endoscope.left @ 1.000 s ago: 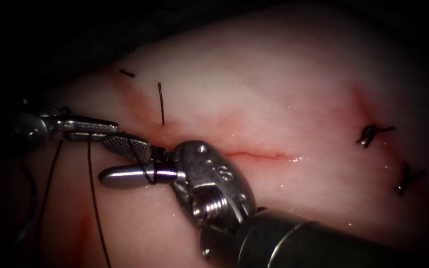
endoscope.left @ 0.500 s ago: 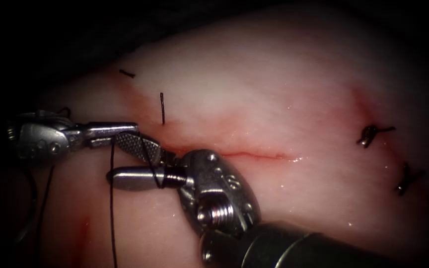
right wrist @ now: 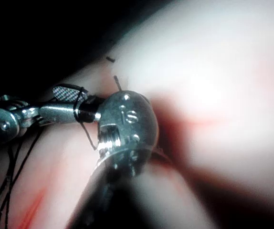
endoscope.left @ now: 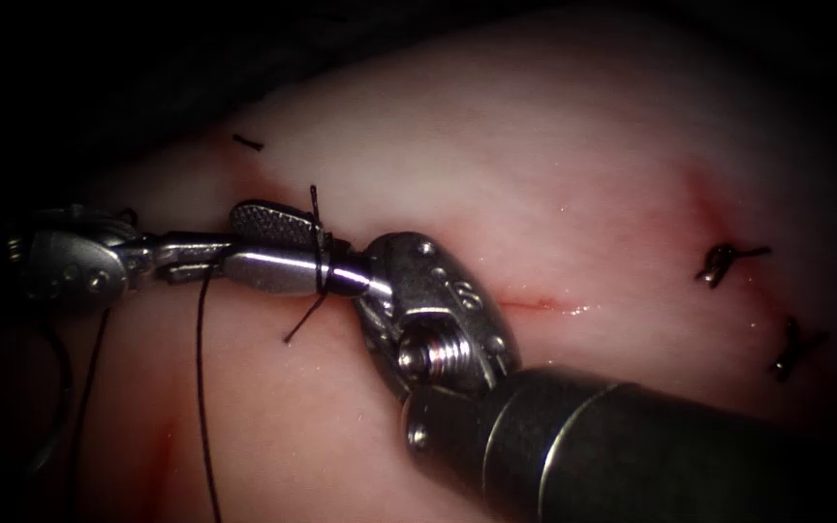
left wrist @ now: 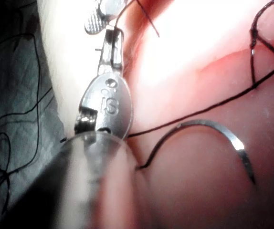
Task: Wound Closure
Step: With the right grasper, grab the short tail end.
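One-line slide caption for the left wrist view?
Left tool holds the thread while the curved needle lies free on the tissue.

The endoscope looks down from above and in front at the tissue (endoscope.left: pixel 554 174). Each wrist camera looks along its own shaft from very close. All three share where the left tool (endoscope.left: pixel 210 260) meets the right tool (endoscope.left: pixel 268 247).

Dark vignette rings the endoscope view; the tissue (endoscope.left: pixel 535 174) glows brightest centrally. Glare washes it out in the wrist views, where near shafts blur.
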Controlling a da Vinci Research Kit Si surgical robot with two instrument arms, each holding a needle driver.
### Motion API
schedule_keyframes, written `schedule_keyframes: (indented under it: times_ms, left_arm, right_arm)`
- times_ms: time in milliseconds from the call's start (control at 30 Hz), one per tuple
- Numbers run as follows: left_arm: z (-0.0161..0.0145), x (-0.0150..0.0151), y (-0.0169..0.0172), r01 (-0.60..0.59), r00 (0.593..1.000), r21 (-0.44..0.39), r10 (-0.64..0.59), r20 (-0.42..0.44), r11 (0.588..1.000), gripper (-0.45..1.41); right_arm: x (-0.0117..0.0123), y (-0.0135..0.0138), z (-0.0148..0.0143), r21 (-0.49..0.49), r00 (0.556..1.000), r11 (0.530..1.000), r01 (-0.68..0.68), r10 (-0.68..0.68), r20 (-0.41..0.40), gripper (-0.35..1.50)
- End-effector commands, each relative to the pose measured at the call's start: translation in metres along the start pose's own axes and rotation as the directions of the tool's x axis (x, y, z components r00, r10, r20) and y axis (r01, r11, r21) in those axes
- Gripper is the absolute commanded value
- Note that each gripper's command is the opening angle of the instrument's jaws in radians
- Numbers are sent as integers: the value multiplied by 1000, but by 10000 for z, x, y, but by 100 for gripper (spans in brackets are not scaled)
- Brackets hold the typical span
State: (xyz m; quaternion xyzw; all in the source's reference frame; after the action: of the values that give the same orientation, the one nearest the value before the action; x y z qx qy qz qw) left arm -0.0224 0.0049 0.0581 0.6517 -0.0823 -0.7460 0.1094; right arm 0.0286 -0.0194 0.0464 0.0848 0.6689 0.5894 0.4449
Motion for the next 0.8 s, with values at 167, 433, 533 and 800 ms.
schedule_keyframes:
  times_ms: [167, 433, 533, 800]
  left_arm:
    - [5, -8, 2, -18, 1000, 1, 18, -1, 1000, -45]
    - [9, -6, 7, -23, 1000, -3, 23, -3, 1000, -45]
    - [17, -6, 5, -28, 1000, -5, 28, -2, 1000, -45]
    - [30, -6, -1, -35, 999, -20, 35, 7, 999, -45]
  right_arm:
    - [-7, 2, 9, -74, 996, 994, 74, -71, 48, 41]
    - [-6, 9, 5, -158, 990, 980, 124, -112, 82, 53]
    - [-7, 9, 2, -193, 985, 969, 155, -137, 100, 64]
    - [-26, 18, -9, -266, 976, 946, 185, -145, 161, 71]
